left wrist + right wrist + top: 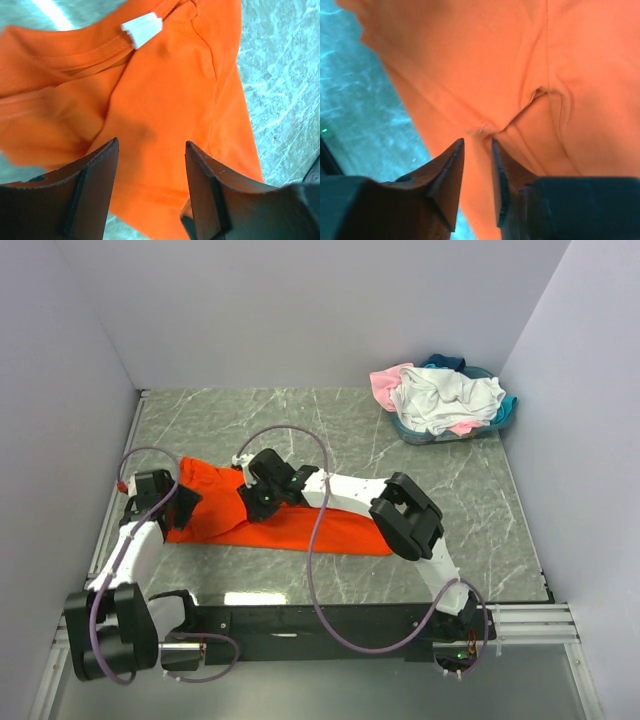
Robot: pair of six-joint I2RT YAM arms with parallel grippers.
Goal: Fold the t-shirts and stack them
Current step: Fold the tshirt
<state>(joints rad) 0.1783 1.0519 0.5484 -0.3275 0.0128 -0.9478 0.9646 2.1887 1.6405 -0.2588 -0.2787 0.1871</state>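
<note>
orange t-shirt (pixel 300 525) lies flat on counter (pixel 400 440), near left | other t-shirts (pixel 445 400) heaped far right | left tool (pixel 151 145) spread wide, empty | right tool (pixel 476 142) narrowly parted, empty | fabric likely light, limp: pinch edge corners

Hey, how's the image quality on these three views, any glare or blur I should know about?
Top external: sharp, evenly lit, one glare patch on the table near its front edge. Left wrist: a glare streak at top left; the orange t-shirt and its white label read clearly. Right wrist: reasonably sharp close-up, the shirt's seams clear.
</note>
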